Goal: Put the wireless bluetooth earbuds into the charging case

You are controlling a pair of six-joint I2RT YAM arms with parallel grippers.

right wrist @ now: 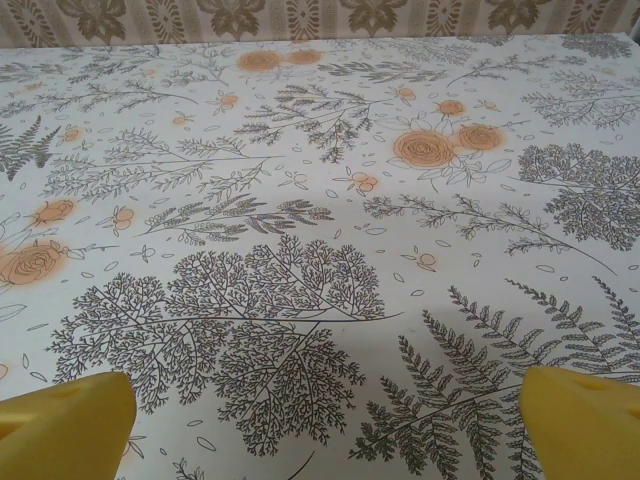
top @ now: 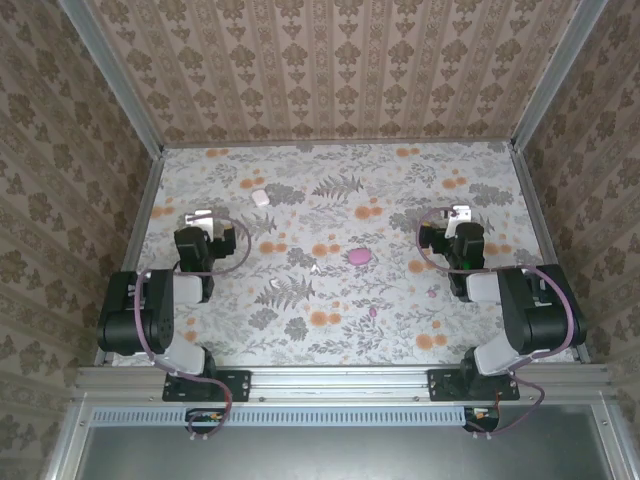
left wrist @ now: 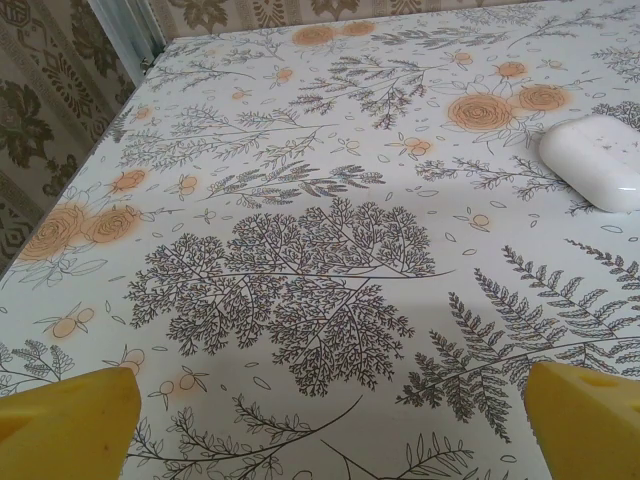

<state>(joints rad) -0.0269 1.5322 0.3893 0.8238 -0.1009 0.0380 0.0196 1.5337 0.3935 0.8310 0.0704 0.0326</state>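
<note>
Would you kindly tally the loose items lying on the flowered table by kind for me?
Charging cases: 2 (white case, pink case)
Earbuds: 4 (white earbud, second white earbud, pink earbud, second pink earbud, very small in the top view)
Total: 6

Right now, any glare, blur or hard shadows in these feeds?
Top external: soft even light, no glare; pink case and white case small but legible against the busy cloth. Left wrist: cloth sharp, left pincer blurred in the bottom corners, white case cropped at the right edge. Right wrist: cloth sharp, right pincer equally out of focus.
</note>
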